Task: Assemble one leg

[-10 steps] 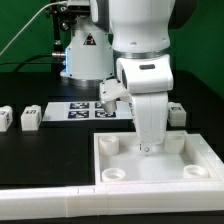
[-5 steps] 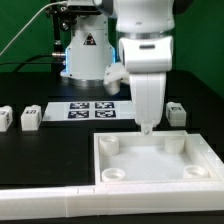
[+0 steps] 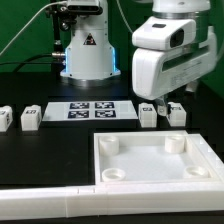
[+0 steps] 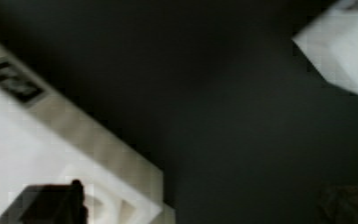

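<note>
**Leg pick-up: align before descent**

Exterior view: the gripper [image 3: 164, 103] hangs near the leg [image 3: 148, 116], which stands upright on the table beside the white panel [image 3: 150, 176]. Finger spacing is wide. Wrist view: a white part [image 4: 345, 35], possibly the leg, sits off-centre, so centre it, then descend straight.

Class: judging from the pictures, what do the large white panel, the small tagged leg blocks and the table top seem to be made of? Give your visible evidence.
Panel: probably moulded plastic, matte white; uniform colour, smooth rounded sockets.
Leg: likely the same white plastic, with a printed black-and-white tag on its face.
Table: black and matte, no glare; material uncertain, perhaps a mat or cloth.
</note>
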### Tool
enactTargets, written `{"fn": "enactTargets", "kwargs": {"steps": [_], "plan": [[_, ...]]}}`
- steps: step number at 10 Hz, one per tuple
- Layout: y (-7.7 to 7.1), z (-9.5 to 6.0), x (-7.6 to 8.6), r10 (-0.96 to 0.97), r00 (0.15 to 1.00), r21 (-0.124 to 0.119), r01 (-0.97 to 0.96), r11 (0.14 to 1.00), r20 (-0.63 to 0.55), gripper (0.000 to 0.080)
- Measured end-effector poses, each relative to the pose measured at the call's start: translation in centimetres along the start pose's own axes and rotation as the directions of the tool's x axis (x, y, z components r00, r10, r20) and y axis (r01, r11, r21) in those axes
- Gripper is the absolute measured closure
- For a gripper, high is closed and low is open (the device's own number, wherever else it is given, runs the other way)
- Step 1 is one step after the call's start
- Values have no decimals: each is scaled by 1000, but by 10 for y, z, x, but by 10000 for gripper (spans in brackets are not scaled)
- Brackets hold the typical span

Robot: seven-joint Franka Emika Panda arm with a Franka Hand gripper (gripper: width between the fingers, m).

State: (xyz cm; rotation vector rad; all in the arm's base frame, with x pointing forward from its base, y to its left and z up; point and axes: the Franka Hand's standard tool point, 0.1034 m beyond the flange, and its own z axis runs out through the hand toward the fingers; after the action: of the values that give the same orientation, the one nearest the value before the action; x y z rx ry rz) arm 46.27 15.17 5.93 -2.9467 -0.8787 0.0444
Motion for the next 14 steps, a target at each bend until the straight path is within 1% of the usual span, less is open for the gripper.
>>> {"fn": "enactTargets", "kwargs": {"steps": [1, 2, 4, 5, 6, 7, 8, 9, 10, 11, 12, 13, 14], "plan": [[-3, 4, 2, 114, 993, 15, -114, 993, -6, 150], [-1, 6, 2, 224, 975, 35, -223, 974, -15, 150], [-5, 5, 4, 396, 918, 46, -395, 918, -10, 150], [-5, 5, 3, 399, 917, 46, -398, 916, -7, 150], [-7, 6, 0, 394, 918, 44, -395, 918, 40, 150], [-16, 7, -4, 443, 891, 40, -449, 893, 101, 150], [-27, 4, -10, 454, 868, 24, -468, 883, 201, 150], [-33, -1, -14, 437, 825, 10, -471, 882, 358, 150], [-34, 0, -14, 424, 784, 4, -477, 879, 453, 150], [-36, 3, -18, 398, 732, -1, -478, 879, 552, 150], [-34, 7, -17, 387, 707, 1, -480, 877, 592, 150], [-37, 6, -26, 348, 645, -3, -473, 881, 681, 150], [-37, 8, -25, 314, 590, 1, -471, 882, 744, 150]]}}
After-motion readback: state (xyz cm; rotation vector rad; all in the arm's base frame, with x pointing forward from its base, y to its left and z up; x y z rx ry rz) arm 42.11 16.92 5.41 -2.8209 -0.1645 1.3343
